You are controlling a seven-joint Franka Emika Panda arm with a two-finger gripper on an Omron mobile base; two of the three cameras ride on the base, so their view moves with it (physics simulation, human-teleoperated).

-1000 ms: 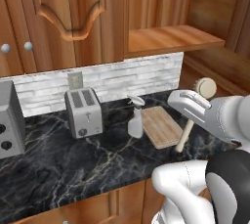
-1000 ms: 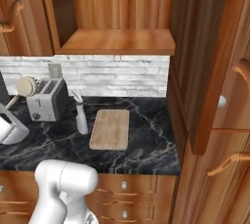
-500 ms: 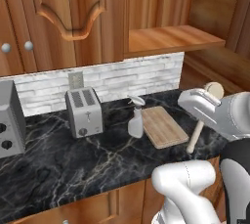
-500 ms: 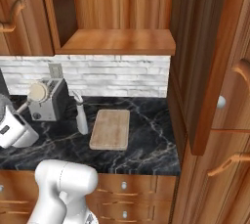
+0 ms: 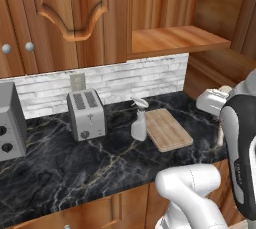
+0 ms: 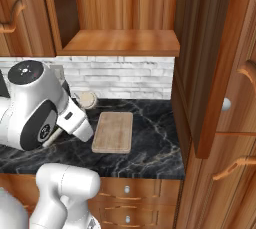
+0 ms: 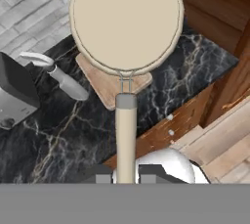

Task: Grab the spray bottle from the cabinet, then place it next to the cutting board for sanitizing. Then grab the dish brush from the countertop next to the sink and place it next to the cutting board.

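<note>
Bench (image 5: 75, 168): black veined slab. Cutting board (image 5: 167, 129): flat near the bench's right end, long axis running from the back wall toward the front edge. Spray bottle (image 5: 138, 125): upright, just beside the board's left edge. Dish brush (image 7: 126, 47): carried above the bench, round head leading, handle running back into the tool (image 7: 126, 171), which is clamped on it.

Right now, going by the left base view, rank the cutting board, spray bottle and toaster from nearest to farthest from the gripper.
The gripper holds the dish brush at the right edge.
1. cutting board, just to its left.
2. spray bottle, at the board's left edge.
3. toaster, farther left by the wall.
</note>
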